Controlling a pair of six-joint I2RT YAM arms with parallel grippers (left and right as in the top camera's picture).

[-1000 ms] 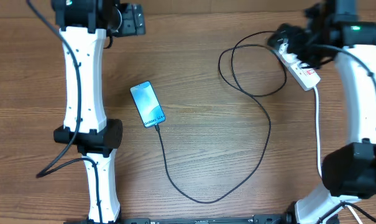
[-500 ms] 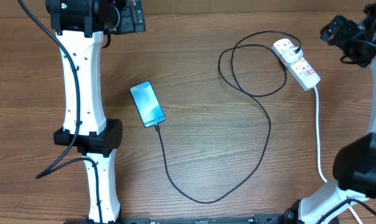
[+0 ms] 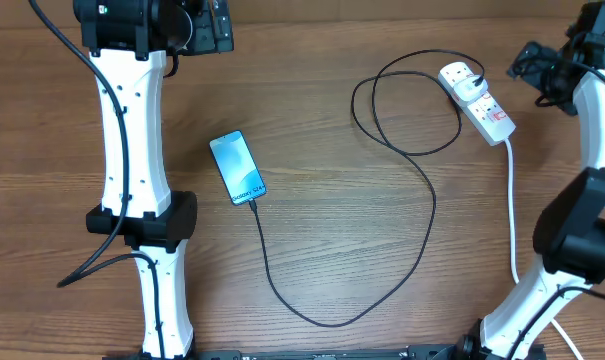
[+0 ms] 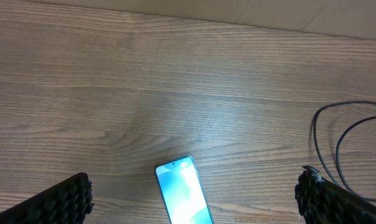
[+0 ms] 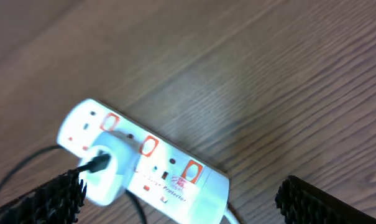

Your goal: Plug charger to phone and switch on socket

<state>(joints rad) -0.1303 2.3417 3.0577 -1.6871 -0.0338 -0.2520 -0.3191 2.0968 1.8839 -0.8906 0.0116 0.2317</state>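
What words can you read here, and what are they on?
"Protector": on the socket, seen from the right wrist; the word before it is too blurred to read.
Too small to read: the dark writing at one end of the phone, seen from overhead.
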